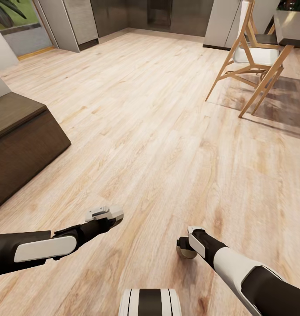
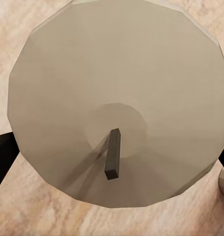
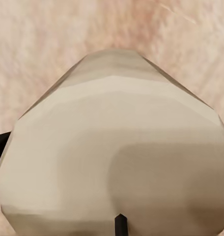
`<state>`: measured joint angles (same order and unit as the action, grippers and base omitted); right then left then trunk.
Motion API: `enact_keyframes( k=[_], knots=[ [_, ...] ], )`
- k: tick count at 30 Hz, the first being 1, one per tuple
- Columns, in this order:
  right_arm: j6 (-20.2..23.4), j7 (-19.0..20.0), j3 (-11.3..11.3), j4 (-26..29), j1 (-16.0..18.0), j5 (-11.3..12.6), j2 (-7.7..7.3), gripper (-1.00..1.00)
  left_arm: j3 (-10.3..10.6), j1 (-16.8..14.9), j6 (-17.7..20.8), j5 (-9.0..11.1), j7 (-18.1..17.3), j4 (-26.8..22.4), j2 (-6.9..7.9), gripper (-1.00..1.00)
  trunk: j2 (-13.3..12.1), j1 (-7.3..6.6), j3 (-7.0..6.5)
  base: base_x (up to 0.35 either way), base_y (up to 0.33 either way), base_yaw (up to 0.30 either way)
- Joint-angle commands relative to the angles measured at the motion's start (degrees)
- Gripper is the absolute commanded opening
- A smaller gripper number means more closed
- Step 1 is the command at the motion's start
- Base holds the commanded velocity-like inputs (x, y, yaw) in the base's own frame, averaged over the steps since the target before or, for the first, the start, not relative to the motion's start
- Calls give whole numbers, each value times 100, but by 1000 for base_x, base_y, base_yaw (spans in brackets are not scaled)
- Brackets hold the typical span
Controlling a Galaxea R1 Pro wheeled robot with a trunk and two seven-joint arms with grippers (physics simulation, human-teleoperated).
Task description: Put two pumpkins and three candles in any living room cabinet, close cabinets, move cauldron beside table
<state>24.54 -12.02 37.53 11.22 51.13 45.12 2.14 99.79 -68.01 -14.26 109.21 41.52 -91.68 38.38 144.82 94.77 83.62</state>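
Both sets of jaws are closed on candles. From the left wrist camera, the left candle (image 2: 117,98) shows its round beige top and small dark wick (image 2: 112,160), very close up. The right candle (image 3: 117,152) is just as close to the right wrist camera.

From the head camera, the left gripper (image 1: 107,215) sits at the lower left of the frame and the right gripper (image 1: 187,246) at the lower right, both over the pale wood floor (image 1: 158,131). A dark brown cabinet (image 1: 23,140) stands at the left edge. A wooden chair (image 1: 251,57) stands at the upper right.
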Motion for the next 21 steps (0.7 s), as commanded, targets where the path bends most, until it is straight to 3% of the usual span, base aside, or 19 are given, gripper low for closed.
enact_keyframes(
  k=[1,13,21],
  knots=[
    [16,-47,44,11,2,68,-3,-100,14,-10,-33,30,8,-8,2,-100,2,-1,4,0,0,0],
    [16,-47,44,12,2,68,-3,-100,22,-10,-33,30,18,-8,3,-100,2,-1,4,0,0,0],
    [-48,-57,41,38,2,65,-3,-100,23,-10,-33,30,31,-6,3,-100,-9,-22,-173,0,0,0]
  ],
)
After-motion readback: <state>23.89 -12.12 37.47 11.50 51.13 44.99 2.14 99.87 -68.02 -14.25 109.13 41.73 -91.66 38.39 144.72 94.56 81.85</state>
